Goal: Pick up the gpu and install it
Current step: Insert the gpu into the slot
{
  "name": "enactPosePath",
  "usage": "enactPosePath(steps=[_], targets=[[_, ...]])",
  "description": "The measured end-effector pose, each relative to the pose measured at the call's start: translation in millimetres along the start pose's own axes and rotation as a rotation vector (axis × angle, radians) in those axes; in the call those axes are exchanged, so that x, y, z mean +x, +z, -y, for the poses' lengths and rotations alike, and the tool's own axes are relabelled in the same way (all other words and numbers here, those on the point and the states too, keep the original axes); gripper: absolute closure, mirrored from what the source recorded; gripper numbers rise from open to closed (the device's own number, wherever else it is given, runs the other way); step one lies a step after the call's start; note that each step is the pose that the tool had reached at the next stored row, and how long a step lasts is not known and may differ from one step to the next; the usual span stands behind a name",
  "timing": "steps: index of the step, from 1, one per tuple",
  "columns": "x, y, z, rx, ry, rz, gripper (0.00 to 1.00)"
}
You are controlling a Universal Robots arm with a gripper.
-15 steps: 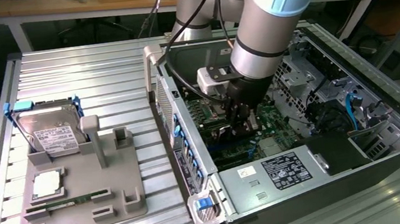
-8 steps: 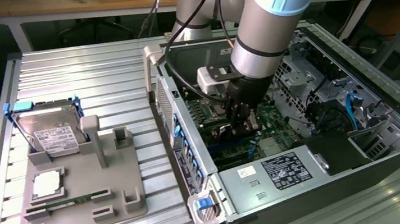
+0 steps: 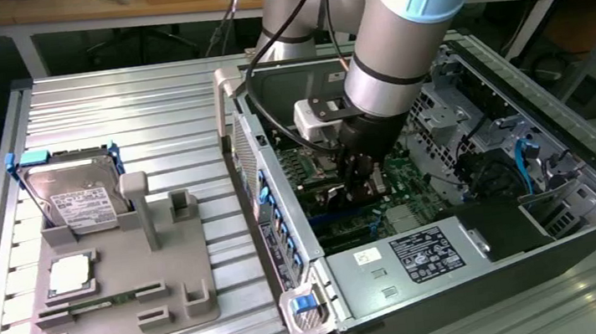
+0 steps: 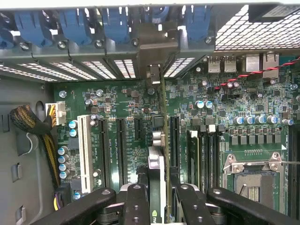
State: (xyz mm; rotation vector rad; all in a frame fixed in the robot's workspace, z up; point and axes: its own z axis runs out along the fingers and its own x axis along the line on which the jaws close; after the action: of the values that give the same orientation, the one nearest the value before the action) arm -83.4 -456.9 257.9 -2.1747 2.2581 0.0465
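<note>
While inside the computer case (image 3: 570, 186), the gripper (image 4: 158, 197) pinches the gpu (image 4: 159, 140) edge-on, just above the motherboard (image 4: 117, 108).

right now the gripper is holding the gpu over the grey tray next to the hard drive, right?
Not quite. The gripper does hold the gpu, but inside the open computer case, edge-on above the motherboard slots, as the wrist view shows. The hard drive sits on the grey tray outside.
</note>
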Motion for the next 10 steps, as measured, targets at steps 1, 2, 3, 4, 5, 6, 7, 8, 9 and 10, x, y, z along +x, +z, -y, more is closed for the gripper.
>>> enactPosePath(steps=[1, 2, 3, 4, 5, 6, 7, 8, 9, 10], targets=[[0.3, 0.0, -0.1, 0.0, 0.0, -0.0001, 0.73], [0.3, 0.1, 0.0, 0.0, 0.0, -0.0002, 0.73], [0.4, 0.3, 0.0, 0.0, 0.0, -0.0002, 0.73], [0.5, 0.5, 0.0, 0.0, 0.0, -0.0002, 0.73], [0.5, 1.0, 0.0, 0.0001, 0.0, 0.0, 0.73], [0.5, 1.6, 0.1, 0.0003, 0.0, 0.0001, 0.73], [0.5, 2.2, 0.1, 0.0003, 0.0, -0.0001, 0.73], [0.5, 2.8, 0.1, 0.0004, 0.0, -0.0002, 0.73], [0.5, 3.4, 0.1, 0.0004, 0.0, -0.0002, 0.73], [0.6, 4.4, 0.1, 0.0004, 0.0, -0.0003, 0.73]])
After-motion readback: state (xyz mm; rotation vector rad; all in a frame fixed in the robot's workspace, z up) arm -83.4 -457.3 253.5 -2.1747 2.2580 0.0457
